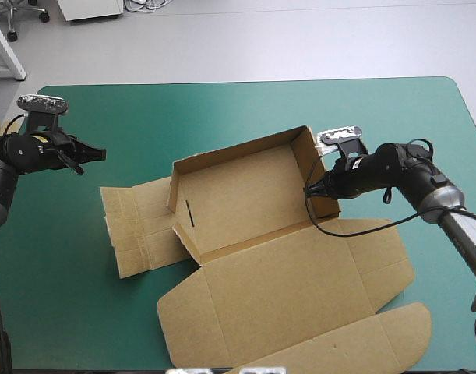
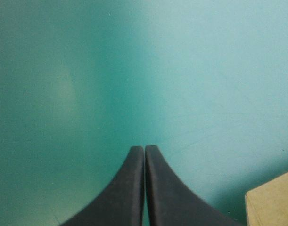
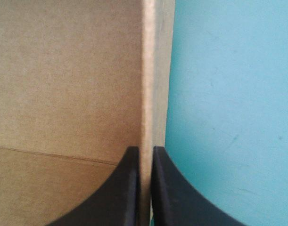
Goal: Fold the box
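Right pincer [image 3: 144, 149] is clamped on the box [image 1: 245, 195]. From its wrist camera you can see the top edge of the board pinched between the two black fingers, brown on one side and teal-green desk [image 1: 222, 109] on the other. From above, that's the raised end wall [image 1: 315, 156] at the 3 o'clock end of the tray.

So where are we? The box sits about mid-desk and I'd call it roughly half done. Both long walls [image 1: 253, 240] are up, and the 3 o'clock end looks stood up and held in shape. The 9 o'clock end is the unfinished bit. Its end panel [image 1: 136, 226] lies flat on the desk, sticking out toward 9 o'clock, and only a small inner flap stands there. My guess is that panel has to be lifted, rolled over the flaps and tucked in before the tray holds itself. The lid [image 1: 300, 296] is spread flat toward 5 o'clock, untouched as far as I can tell.

Left pincer [image 1: 97, 154] has its fingers pressed together with nothing in them. It hangs over bare desk out at about 10 o'clock, well apart from the box. Its own camera shows mostly green cover, with just a corner of brown board off to one side. It looks like the one free to take on that flat end.
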